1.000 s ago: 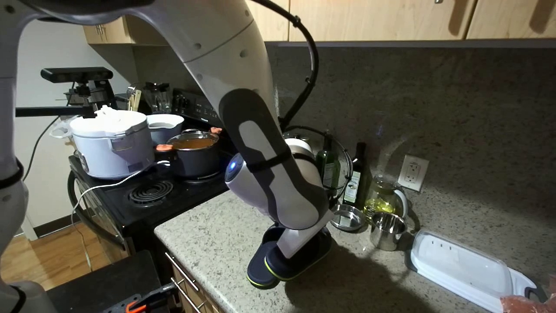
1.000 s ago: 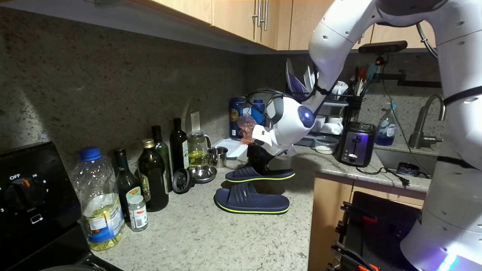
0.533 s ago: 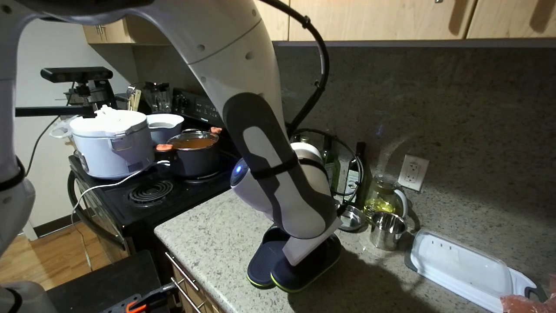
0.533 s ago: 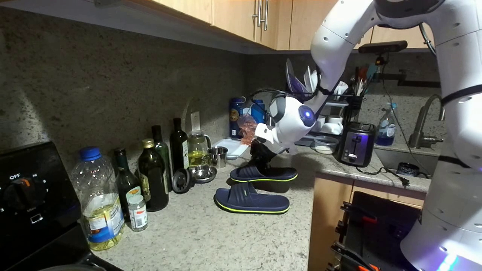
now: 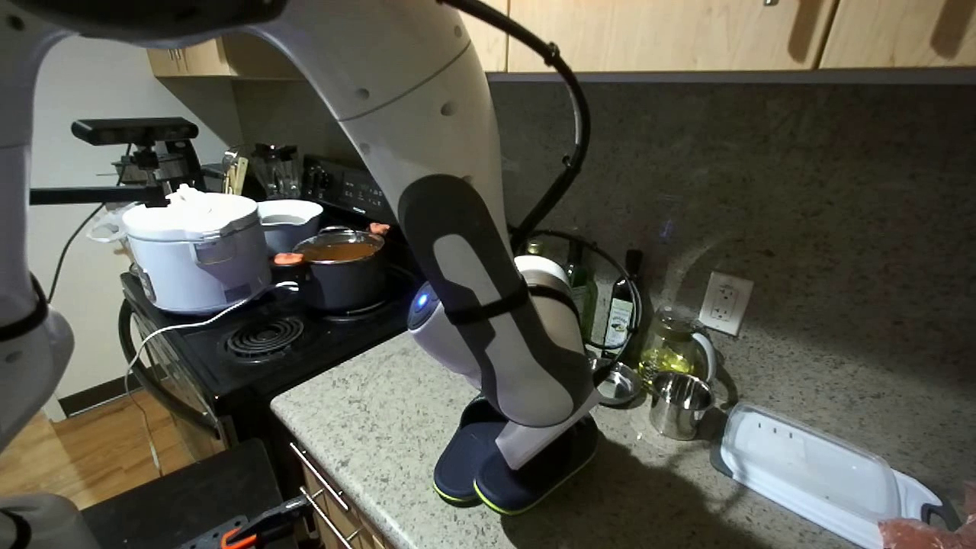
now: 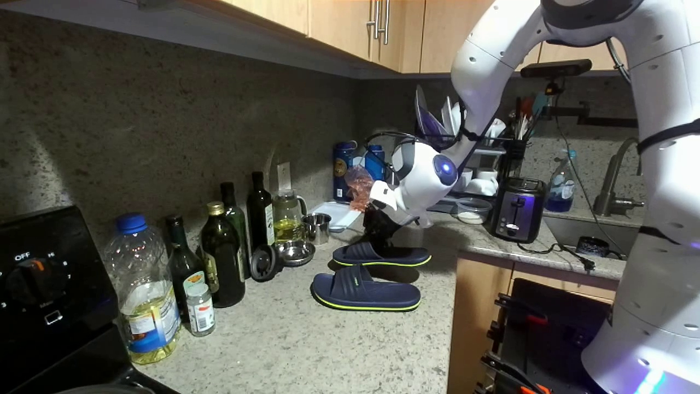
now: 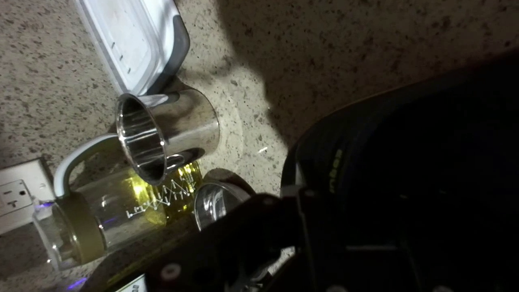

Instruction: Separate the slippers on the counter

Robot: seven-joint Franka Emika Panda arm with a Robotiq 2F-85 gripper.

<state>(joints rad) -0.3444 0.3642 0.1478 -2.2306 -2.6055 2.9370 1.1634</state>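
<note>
Centrally, near the front edge of the speckled tabletop (image 5: 351, 404), two navy slide sandals (image 5: 460, 465) lie side by side, heels toward that edge and straps toward the back edge. The free sandal (image 6: 377, 293) rests flat; just beside it, the grasped sandal (image 6: 402, 256) is clasped at its strap by the hand (image 6: 381, 245), whose fingertips are largely lost in darkness in the wrist view. Whether the grasped sandal's sole meets the tabletop, or the two sandals touch, cannot be told. Edges and room: a narrow margin separates the heels from the front edge. A broad stretch of surface runs from the free sandal to the edge bordering the black stove (image 5: 259, 374); a second, partly shadowed, extends from the grasped sandal to a white container with a clear lid (image 5: 808, 465). Counts, along the back edge: four dark glass bottles (image 6: 223, 257), one blue-capped plastic bottle (image 6: 141, 290), one small labelled jar (image 6: 200, 312), one glass pitcher of yellow liquid (image 6: 287, 221), one steel cup (image 6: 317, 229) and one shallow steel dish (image 6: 295, 254). Toward the far back corner: two blue containers (image 6: 343, 172); past it, one black toaster (image 6: 518, 210).
</note>
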